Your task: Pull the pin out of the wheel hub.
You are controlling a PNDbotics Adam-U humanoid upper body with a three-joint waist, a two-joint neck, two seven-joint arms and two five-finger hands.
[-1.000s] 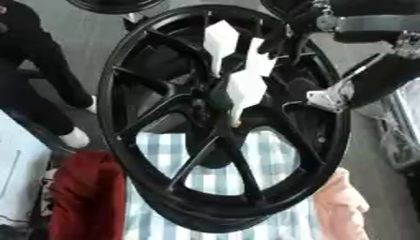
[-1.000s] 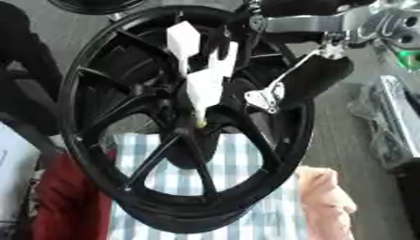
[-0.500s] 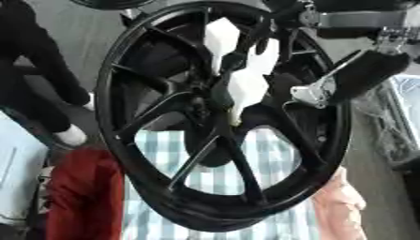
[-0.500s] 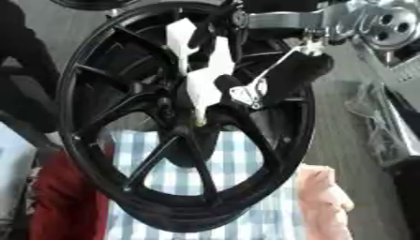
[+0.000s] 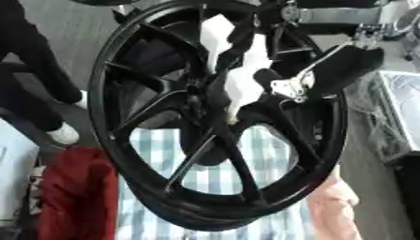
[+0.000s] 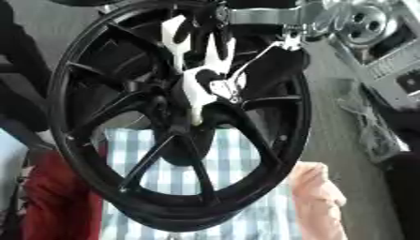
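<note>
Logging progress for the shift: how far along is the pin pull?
Done: the right hand has reached the black spoked wheel, in front of its spokes. In hand: closing on the white pin piece, which sits at the hub. Left: grasping the pin and pulling it out. Whether the fingers already grip it is unclear.

Count: 1 black wheel point(image 5: 147, 154), 1 white pin assy point(image 5: 238, 79) at hub, 1 robot hand point(image 5: 332, 75) in view. Cloths x3: 1 checked point(image 5: 205, 176), 1 red point(image 5: 74, 197), 1 pink point(image 5: 332, 208).
</note>
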